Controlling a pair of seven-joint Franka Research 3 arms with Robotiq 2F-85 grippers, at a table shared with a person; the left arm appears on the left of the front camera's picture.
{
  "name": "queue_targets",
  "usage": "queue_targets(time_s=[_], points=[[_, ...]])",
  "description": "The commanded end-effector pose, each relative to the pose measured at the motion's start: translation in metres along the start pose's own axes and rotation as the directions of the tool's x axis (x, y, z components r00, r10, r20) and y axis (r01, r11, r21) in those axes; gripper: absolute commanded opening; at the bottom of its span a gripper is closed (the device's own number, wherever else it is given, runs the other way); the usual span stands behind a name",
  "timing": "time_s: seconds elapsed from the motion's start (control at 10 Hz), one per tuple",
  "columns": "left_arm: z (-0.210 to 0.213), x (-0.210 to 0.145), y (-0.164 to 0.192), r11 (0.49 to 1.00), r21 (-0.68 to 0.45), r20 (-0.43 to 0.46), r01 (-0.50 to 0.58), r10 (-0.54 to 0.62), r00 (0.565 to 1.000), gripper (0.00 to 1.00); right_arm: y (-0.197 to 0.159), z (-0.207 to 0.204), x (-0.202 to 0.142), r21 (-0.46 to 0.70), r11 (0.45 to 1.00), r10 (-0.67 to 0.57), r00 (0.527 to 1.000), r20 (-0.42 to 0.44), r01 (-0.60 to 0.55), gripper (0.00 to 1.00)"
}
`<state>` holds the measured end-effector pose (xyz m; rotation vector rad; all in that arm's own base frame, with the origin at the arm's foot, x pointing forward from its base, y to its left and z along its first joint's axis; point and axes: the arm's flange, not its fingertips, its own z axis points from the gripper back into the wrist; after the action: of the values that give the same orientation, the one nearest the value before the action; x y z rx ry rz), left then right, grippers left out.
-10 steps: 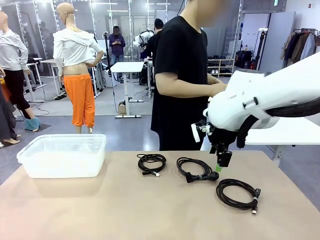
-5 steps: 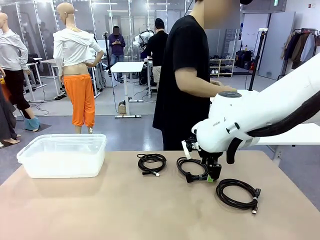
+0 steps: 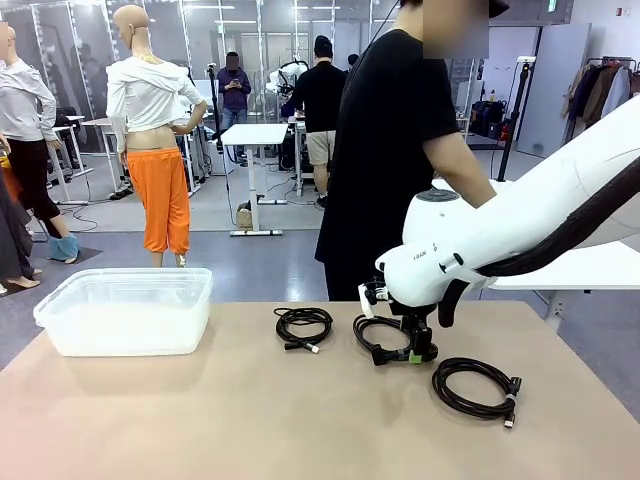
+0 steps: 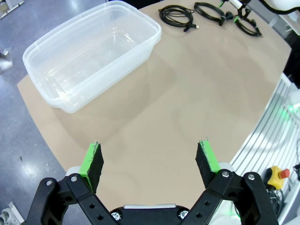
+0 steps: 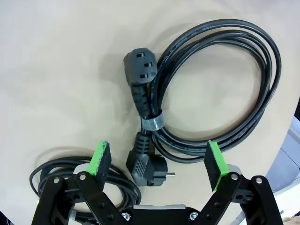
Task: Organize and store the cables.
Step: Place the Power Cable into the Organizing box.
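Three black cables lie coiled on the tan table: a thin one on the left, a thick power cord in the middle, another coil on the right. My right gripper is down at the power cord's right end. In the right wrist view it stands open, its green pads either side of the cord's plug and banded neck, with the loop beyond. A neighbouring coil shows at the lower left there. My left gripper hangs open and empty above bare table.
A clear plastic bin stands empty at the table's left; it also appears in the left wrist view. A person in a black shirt stands at the far edge behind my right arm. The near half of the table is bare.
My right arm has come down and shifted left, from above the table to the middle cord's plug end. The person has turned sideways. The coils lie where they were.
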<state>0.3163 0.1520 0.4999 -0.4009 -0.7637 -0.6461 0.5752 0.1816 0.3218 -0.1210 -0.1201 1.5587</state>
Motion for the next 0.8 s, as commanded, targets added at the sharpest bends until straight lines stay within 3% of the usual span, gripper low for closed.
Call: queue_targets(time_s=[0.0,0.4,0.5,0.6,0.7], points=[[0.001,-0.002,0.0,1.0,-0.014,0.011,0.015,-0.015,1.0,1.0,-0.009,-0.011,0.011,0.018,1.0,-0.006,0.998,-0.057,0.007,1.0],[0.001,-0.002,0.0,1.0,-0.014,0.011,0.015,-0.015,1.0,1.0,-0.006,-0.021,0.023,0.046,0.999,-0.005,0.999,-0.05,0.007,1.0],[0.001,-0.002,0.0,1.0,-0.014,0.011,0.015,-0.015,1.0,1.0,-0.006,-0.02,0.025,0.045,0.999,-0.006,0.998,-0.056,0.009,0.88],[0.001,-0.002,0.0,1.0,-0.014,0.011,0.015,-0.015,1.0,1.0,-0.007,-0.021,0.025,0.053,0.999,-0.004,0.998,-0.058,0.007,0.49],[0.001,-0.002,0.0,1.0,-0.014,0.011,0.015,-0.015,1.0,1.0,-0.007,-0.021,0.025,0.063,0.998,-0.002,0.998,-0.062,0.006,0.29]])
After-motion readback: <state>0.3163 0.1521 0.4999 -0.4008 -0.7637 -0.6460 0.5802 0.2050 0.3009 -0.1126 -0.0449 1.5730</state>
